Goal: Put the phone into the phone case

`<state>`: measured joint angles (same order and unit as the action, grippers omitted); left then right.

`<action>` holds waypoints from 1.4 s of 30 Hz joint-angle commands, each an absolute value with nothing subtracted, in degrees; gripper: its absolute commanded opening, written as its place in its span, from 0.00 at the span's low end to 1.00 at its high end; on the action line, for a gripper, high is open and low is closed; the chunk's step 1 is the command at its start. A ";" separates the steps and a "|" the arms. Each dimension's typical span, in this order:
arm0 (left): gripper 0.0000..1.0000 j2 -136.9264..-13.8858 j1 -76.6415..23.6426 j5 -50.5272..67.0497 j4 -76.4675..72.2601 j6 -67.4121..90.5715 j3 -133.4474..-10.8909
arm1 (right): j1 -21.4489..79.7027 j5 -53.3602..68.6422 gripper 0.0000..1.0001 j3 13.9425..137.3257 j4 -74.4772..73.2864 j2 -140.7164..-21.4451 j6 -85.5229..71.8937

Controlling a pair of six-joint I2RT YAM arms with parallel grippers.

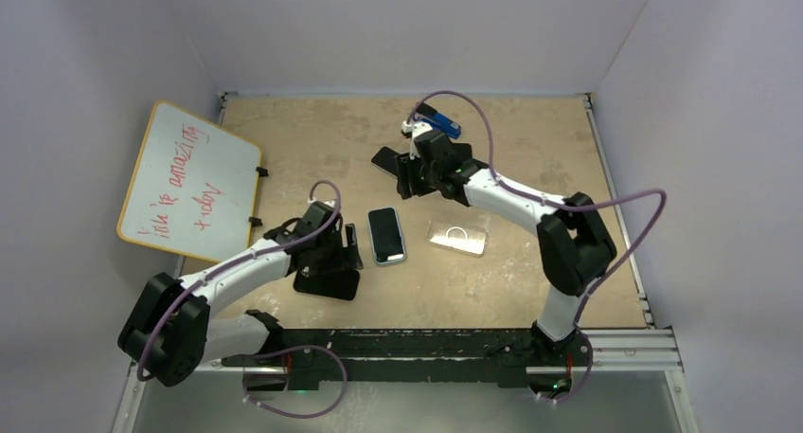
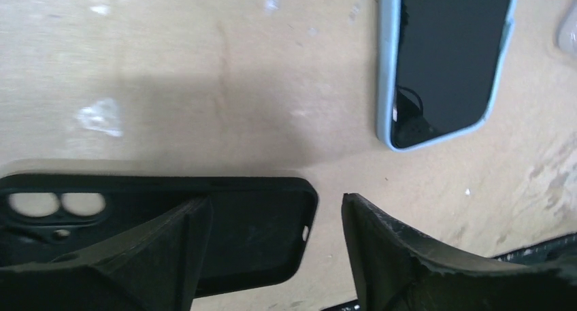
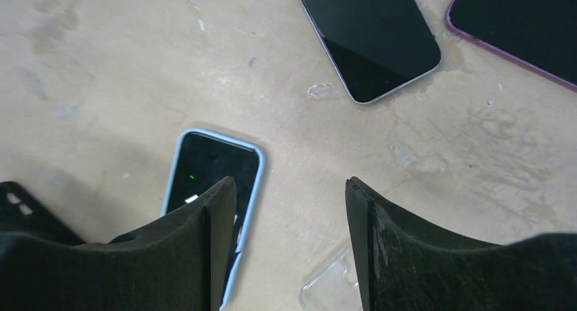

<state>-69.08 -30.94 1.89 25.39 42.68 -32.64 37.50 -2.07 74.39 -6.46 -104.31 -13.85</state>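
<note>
An empty black phone case (image 2: 258,229) lies face up on the table, also seen at the near left (image 1: 327,283). My left gripper (image 2: 275,201) is open just above it, with the case's end between the jaws and nothing gripped. A bare dark phone with a silver edge (image 3: 371,35) lies at the back, and a purple-rimmed phone (image 3: 524,25) is beside it. My right gripper (image 3: 289,182) is open and empty over bare table, near those phones (image 1: 388,160).
A phone in a light blue case (image 1: 386,235) lies mid-table, with a clear case (image 1: 457,236) to its right. A whiteboard (image 1: 189,182) leans at the left, and a blue object (image 1: 437,122) sits at the back. White walls close in the table.
</note>
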 commanded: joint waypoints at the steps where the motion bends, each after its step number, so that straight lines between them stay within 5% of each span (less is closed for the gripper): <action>1: 0.68 -70.23 -34.75 4.65 19.92 43.46 -31.07 | 37.45 -2.93 0.63 72.33 -8.59 -97.25 -19.41; 12: 0.43 -72.49 -44.41 11.64 9.06 46.51 -27.91 | 37.45 -1.81 0.64 61.28 -10.02 -81.94 -26.71; 19: 0.43 -76.42 -54.51 15.11 -5.97 48.61 -27.48 | 37.44 -2.53 0.63 51.13 -8.95 -70.51 -31.03; 30: 0.46 -78.80 -65.19 12.49 -4.89 49.22 -37.18 | 37.49 -6.54 0.62 45.98 -12.12 -61.69 -32.27; 37: 0.63 -70.41 -64.82 -4.38 17.40 50.11 -42.49 | 37.45 -6.17 0.62 44.25 -11.61 -59.20 -32.71; 42: 0.63 -65.27 -59.33 -13.56 30.06 53.53 -42.42 | 37.44 -5.20 0.61 43.30 -11.47 -57.99 -33.26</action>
